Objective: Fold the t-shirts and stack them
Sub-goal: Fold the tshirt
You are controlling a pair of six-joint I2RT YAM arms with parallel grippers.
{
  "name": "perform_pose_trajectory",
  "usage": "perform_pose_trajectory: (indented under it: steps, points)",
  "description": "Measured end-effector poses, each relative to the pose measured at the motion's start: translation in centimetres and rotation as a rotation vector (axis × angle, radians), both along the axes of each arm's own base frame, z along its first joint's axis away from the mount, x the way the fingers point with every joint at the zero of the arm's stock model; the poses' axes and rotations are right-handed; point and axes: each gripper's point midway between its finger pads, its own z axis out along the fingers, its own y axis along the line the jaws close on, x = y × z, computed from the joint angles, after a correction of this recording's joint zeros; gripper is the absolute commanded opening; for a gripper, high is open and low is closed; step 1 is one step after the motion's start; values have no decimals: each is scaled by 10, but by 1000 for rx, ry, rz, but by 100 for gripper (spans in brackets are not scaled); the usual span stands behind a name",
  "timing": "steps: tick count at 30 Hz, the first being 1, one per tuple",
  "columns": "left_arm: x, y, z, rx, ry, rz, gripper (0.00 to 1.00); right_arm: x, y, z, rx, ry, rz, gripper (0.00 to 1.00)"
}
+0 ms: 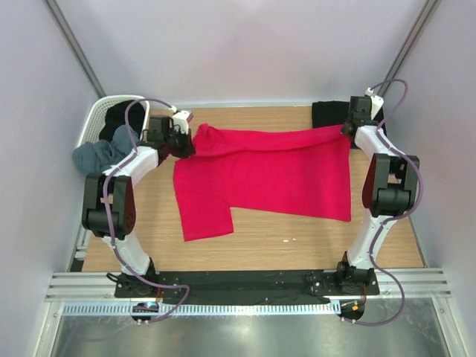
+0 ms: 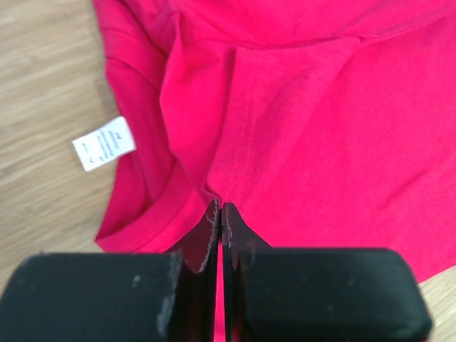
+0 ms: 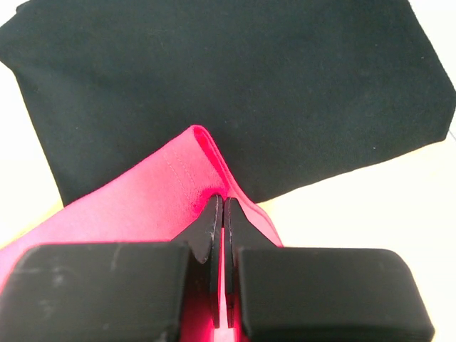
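We had the bright crimson cloth t-shirt (image 1: 275, 175) spread mid-frame, unfolded, left gripper (image 1: 187, 143) and right gripper (image 1: 348, 131) pinched on its upper edge; one folded black t-shirt (image 1: 327, 113) lay upper right (more waited upper left).

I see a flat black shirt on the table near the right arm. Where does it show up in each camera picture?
Top external: the black shirt lies at the far right corner of the table, beside the right gripper.
Left wrist: not in it.
Right wrist: the black shirt fills the upper part, beyond the fingertips.
Shared landmark: the red t-shirt, visible in all three views.
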Motion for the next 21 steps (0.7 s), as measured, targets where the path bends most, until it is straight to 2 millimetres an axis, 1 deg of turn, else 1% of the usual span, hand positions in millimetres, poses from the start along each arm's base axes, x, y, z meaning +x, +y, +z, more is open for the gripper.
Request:
perform_pose_trajectory:
  steps: [5, 11, 13, 19, 21]
  points:
    - [-14, -10, -14, 4, 42, -6, 0, -4, 0, -3, 1, 20, 3, 1]
    - [-23, -7, -22, 7, 71, 23, 0, -9, -1, -7, 1, 47, 3, 1]
    - [-25, -5, -20, 10, 70, 31, 0, -10, -1, -8, 2, 54, 2, 1]
    - [-22, -2, -4, 7, 37, 66, 0, -13, -2, -10, 1, 68, 6, 1]
    - [-21, 0, -3, 11, 34, 77, 0, -14, -2, -11, 0, 76, 9, 1]
